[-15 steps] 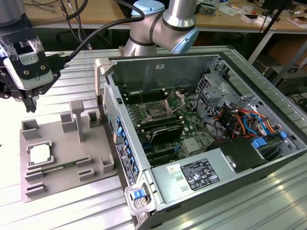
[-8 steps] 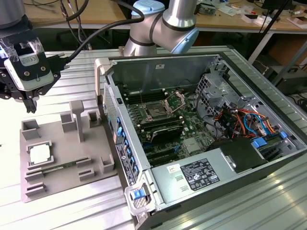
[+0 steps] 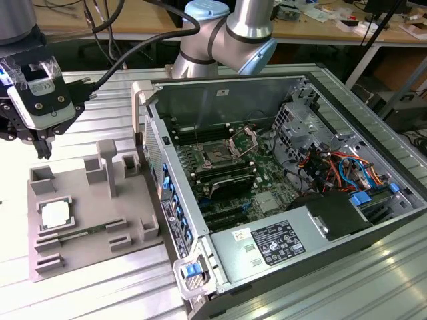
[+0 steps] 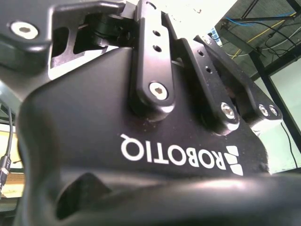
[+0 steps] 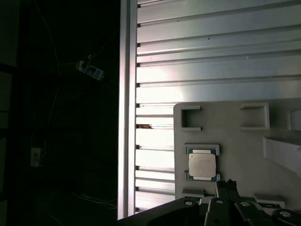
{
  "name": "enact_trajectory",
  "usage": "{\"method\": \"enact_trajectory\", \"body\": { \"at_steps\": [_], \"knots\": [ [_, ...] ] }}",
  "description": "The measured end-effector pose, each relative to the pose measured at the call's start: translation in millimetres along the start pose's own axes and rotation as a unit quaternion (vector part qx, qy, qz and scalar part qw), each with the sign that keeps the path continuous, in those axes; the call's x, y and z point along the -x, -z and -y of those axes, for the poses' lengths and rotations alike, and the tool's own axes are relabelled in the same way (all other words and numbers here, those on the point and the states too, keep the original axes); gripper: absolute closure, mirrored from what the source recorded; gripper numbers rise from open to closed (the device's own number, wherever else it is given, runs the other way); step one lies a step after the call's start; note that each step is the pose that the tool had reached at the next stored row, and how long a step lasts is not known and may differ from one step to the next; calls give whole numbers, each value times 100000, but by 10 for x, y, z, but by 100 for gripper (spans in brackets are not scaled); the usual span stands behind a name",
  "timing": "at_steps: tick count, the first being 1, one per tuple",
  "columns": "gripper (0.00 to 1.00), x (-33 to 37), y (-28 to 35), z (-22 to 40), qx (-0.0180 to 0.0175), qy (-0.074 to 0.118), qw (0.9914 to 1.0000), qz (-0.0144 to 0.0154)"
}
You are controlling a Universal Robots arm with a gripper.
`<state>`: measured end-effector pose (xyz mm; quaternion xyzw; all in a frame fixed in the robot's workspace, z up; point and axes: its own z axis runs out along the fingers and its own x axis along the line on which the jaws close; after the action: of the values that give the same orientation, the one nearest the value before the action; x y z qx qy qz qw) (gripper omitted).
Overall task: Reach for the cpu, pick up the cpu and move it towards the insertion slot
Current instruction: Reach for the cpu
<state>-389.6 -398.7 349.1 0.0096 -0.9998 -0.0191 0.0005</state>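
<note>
The cpu is a small silvery square chip lying in a pocket of the grey plastic tray, at the exterior view's left. My gripper hangs above the tray's far end, well above and behind the cpu, touching nothing. Its fingers meet at a point, shut and empty. The first wrist view looks down on the cpu in the tray, with the fingertips just beside it in the picture. The insertion slot, with its raised metal frame, sits on the green board inside the open computer case.
The open computer case stands to the exterior view's right of the tray, its side wall between them. A green memory stick lies in the tray near the cpu. Upright tray posts rise close to the gripper. Slatted metal table lies beneath.
</note>
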Motion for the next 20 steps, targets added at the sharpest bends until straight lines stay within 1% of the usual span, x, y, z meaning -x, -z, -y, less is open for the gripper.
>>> {"method": "enact_trajectory", "body": {
  "at_steps": [20],
  "knots": [
    [89, 0, -40, 2, 5, -1, 100000, 4]
  ]
}}
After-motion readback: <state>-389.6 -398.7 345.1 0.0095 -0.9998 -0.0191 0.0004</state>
